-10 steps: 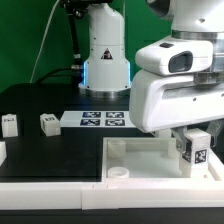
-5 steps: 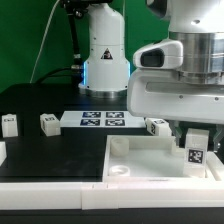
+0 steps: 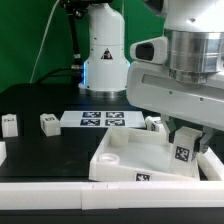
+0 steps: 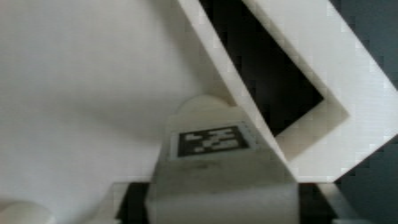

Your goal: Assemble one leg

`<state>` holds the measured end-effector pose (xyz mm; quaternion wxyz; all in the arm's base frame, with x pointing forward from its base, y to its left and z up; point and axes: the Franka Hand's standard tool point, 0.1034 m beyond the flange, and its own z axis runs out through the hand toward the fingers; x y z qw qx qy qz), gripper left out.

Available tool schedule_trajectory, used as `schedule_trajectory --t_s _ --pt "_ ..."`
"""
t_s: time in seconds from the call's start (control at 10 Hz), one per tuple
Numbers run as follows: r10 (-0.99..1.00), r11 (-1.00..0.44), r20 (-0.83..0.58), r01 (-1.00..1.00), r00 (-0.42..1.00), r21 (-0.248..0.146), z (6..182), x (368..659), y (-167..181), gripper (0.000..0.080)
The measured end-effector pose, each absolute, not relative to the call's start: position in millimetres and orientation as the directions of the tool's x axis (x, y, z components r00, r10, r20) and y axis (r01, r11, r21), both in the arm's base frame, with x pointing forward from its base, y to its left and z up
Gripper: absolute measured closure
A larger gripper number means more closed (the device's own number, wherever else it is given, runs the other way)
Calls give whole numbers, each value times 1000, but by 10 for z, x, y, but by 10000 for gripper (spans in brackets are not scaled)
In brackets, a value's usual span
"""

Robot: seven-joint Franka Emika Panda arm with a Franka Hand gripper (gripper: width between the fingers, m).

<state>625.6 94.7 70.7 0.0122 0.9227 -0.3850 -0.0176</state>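
- The gripper (image 3: pixel 186 150) sits low at the exterior view's right, over the big white panel (image 3: pixel 125 160), and it's pinching the leg (image 3: pixel 185 153) between its fingers. In the wrist view the leg (image 4: pixel 217 150) sits right at the gripper (image 4: pixel 214 185), tag side facing the camera, so the grip looks to be on the two side faces and not on the tag.
- The leg itself is down at or just inside the panel's raised rim, near the corner on the exterior view's right. Can't tell if its lower end is actually touching the panel or seated in a socket, that part is hidden.
- Handling guess: small chunky plastic block, so light and stiff, no worry about crushing it. Smooth plastic could be a bit slippery though, so a squeeze on the flat sides up near the top seems the sane place to hold it, leaving the lower end free to go in.
- The panel looks tilted or skewed on the table, its near edge running at an angle, so I'd guess it slides easily if pushed sideways.
- Further out: more spare legs, one (image 3: pixel 48 123) on each side of the marker board (image 3: pixel 103 119) and a couple at the exterior view's left edge.
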Motion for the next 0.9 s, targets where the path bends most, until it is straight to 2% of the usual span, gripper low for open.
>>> schedule_trajectory --t_s 0.1,0.2,0.3,0.4,0.5,0.9 --pt "-752 -659 -25 -751 658 35 698 6253 952 494" --pt "-739 -674 -26 -738 673 34 694 6252 962 311" --pt "-739 -674 -26 -738 673 34 691 6251 961 204" --pt "-739 -674 -27 -738 673 35 689 6250 961 204" --pt "-739 -674 -27 -738 673 35 687 6249 961 161" --pt "-739 -674 -27 -738 673 36 684 6248 961 151"
